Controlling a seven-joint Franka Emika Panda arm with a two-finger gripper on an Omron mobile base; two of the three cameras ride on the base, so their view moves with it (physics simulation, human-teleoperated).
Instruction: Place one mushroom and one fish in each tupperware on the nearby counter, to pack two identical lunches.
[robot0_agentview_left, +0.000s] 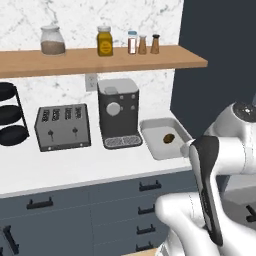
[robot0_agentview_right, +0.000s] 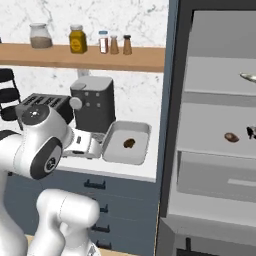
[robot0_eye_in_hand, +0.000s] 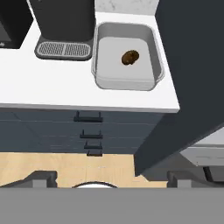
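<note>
One mushroom (robot0_eye_in_hand: 130, 57) is sitting in the tupperware (robot0_eye_in_hand: 148, 81) on the counter (robot0_eye_in_hand: 52, 89); no fish there yet (second tupperware isn't visible). Gripper (robot0_eye_in_hand: 111, 180) is hanging off the counter edge, jaws wide and empty, while another mushroom (robot0_agentview_right: 231, 137) is waiting on the fridge shelf (robot0_agentview_right: 210, 145).

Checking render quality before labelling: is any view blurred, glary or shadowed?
Left base view: sharp, flat light, soft shadow beneath the wooden wall shelf. Right base view: grey open fridge shelves evenly lit. Hand view: small brown mushroom in the grey rectangular tupperware crisp, no glare.
</note>
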